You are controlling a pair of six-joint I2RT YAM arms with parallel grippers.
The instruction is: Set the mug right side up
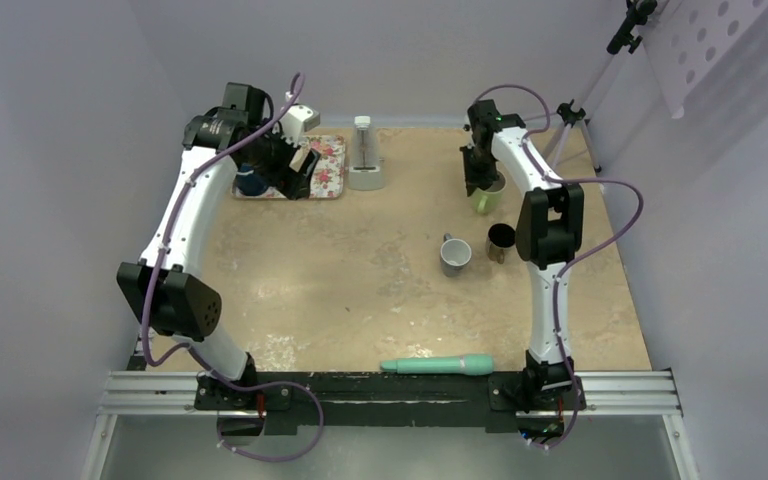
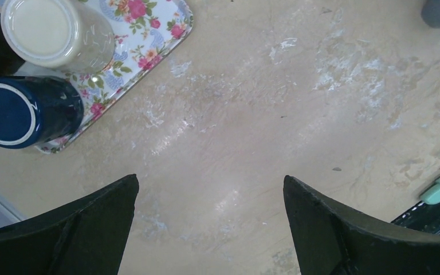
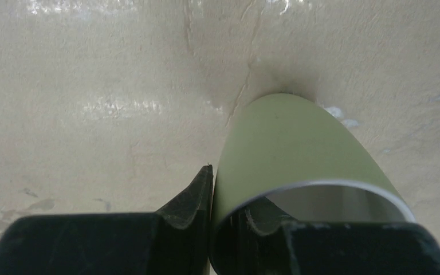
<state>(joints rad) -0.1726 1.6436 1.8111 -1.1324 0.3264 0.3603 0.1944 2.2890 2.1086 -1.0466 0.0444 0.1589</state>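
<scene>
A pale green mug (image 3: 286, 143) stands at the back right of the table, also seen from above as the green mug (image 1: 487, 198). Its mouth faces the wrist camera. My right gripper (image 3: 229, 192) is shut on the mug's wall, one finger outside and the other inside the rim; from above, the right gripper (image 1: 480, 183) comes down on the mug. A navy mug (image 2: 23, 112) and a cream mug (image 2: 51, 31) stand bottom up on a floral tray (image 2: 166, 34). My left gripper (image 2: 211, 186) hangs open over bare table beside that tray, nothing between its fingers.
A grey mug (image 1: 455, 255) and a dark metal cup (image 1: 501, 241) stand mouth up in front of the green mug. A white stand (image 1: 365, 155) sits right of the tray (image 1: 330, 170). A teal cylinder (image 1: 438, 366) lies by the near rail.
</scene>
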